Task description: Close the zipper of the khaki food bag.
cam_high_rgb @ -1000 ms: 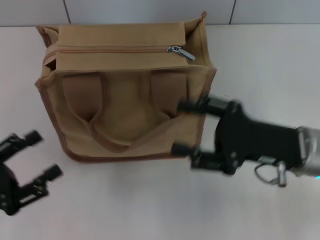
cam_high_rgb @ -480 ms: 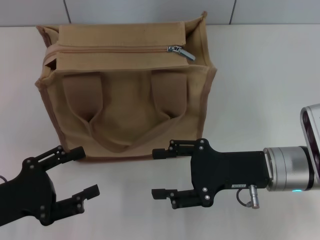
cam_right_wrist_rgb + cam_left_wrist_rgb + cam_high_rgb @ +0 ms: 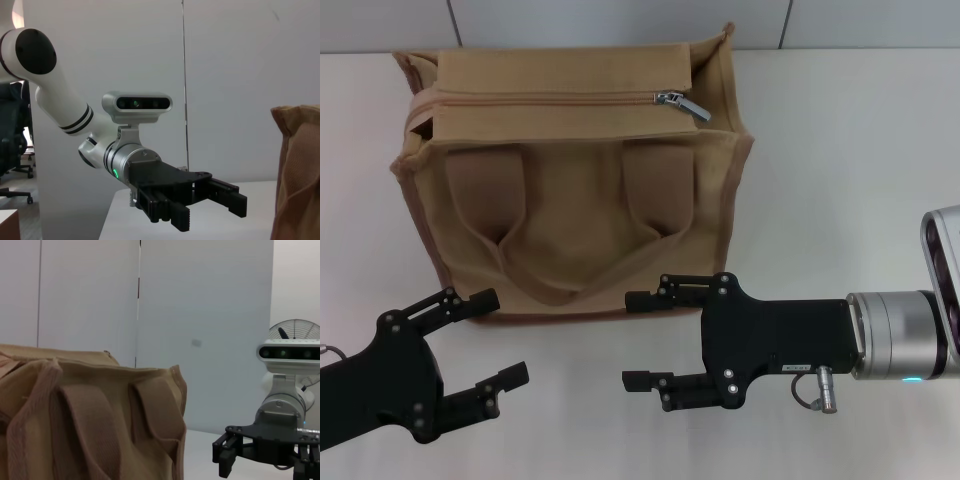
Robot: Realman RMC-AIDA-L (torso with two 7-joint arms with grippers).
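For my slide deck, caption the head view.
Both open grippers, left and right, hover before the tan bag, zipper closed.

The left gripper (image 3: 490,336) is hovering low in the head view's near-left corner, its two black fingers spread apart and angling toward the robot's right and away from the body. The left arm behind it is entering from the near-left edge. The right gripper (image 3: 638,340) is hovering in the near centre, its fingers (image 3: 665,298) parted and pointing toward the robot's left. Its black housing is joining a silver wrist that is extending out to the right edge. Neither gripper is gripping or touching anything. Both grippers are facing each other, well apart.
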